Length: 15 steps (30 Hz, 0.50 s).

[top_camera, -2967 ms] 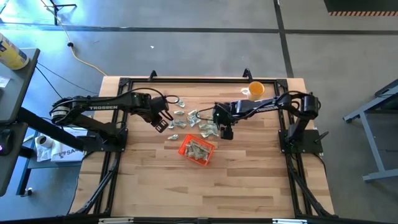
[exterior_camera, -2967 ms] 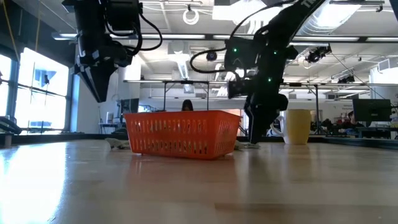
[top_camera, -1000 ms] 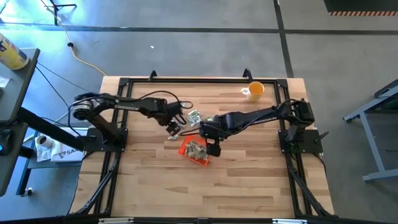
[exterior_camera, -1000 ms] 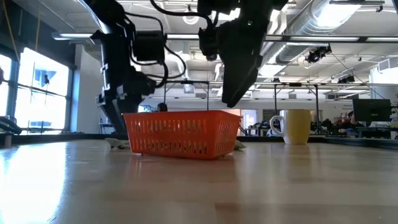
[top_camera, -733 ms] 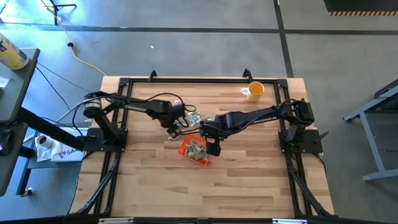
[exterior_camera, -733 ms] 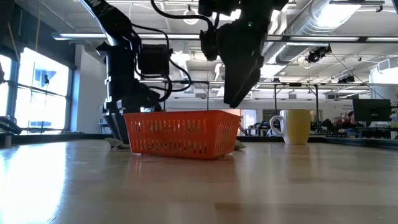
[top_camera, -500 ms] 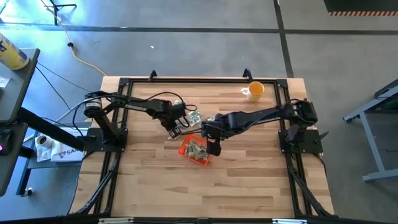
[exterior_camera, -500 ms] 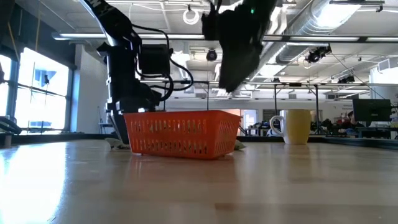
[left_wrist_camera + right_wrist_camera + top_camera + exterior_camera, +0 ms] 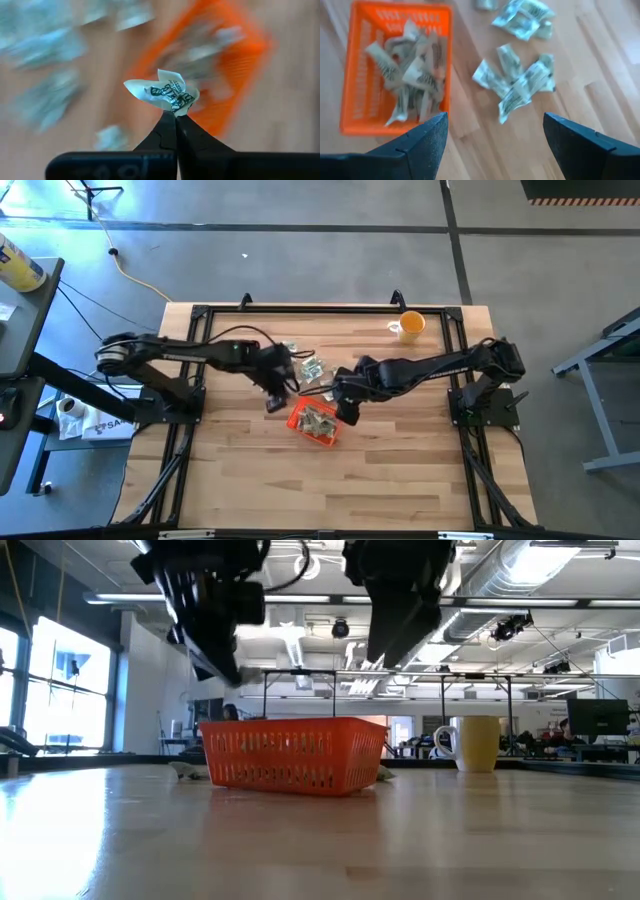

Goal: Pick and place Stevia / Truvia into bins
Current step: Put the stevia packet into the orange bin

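From above, the wooden table (image 9: pixel 400 470) shows both dark arms reaching toward the middle, where the orange bin (image 9: pixel 316 421) sits with paper packets inside. Only the left wrist view shows what the left gripper (image 9: pixel 175 116) has: its two fingers are pinched tight on one crumpled white and green packet (image 9: pixel 164 93), held up over the table with the bin blurry behind it. The right wrist view looks down into the bin, a plastic basket with slotted walls, full of flat packets, and at loose packets (image 9: pixel 520 82) lying on the wood just beside it. The right gripper (image 9: pixel 495 131) is wide apart and holds nothing. The low view shows both arms up above the bin and a yellow cup (image 9: pixel 479 744) well off to the side.
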Available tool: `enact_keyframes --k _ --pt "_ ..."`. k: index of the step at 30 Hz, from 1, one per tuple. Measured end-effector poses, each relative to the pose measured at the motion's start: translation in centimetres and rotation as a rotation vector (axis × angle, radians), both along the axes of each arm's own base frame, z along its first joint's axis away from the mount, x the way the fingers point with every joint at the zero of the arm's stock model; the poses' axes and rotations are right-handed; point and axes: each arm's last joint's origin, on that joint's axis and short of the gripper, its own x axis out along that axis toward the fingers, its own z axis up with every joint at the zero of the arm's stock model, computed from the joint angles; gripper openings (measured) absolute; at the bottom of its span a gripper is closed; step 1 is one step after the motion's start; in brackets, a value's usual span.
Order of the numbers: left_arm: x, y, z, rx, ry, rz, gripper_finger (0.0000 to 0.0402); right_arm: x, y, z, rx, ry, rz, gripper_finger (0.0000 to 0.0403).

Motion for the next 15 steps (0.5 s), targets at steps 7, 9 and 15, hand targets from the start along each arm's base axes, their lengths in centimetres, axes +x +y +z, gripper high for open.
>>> enact_keyframes --k 7,9,15 --pt "2.8 -4.0 -1.9 -0.108 -0.048 -0.061 0.0048 -0.5 0.6 -0.2 0.008 0.071 0.091 0.0316" --pt "3.6 -5.0 -2.8 -0.072 -0.056 -0.027 0.0083 -0.6 1.0 -0.2 -0.011 0.081 0.130 0.0316" --pt "4.1 -6.6 -1.4 -0.008 0.006 0.132 0.0216 -1.2 2.9 -0.3 -0.046 0.120 0.218 0.0316"
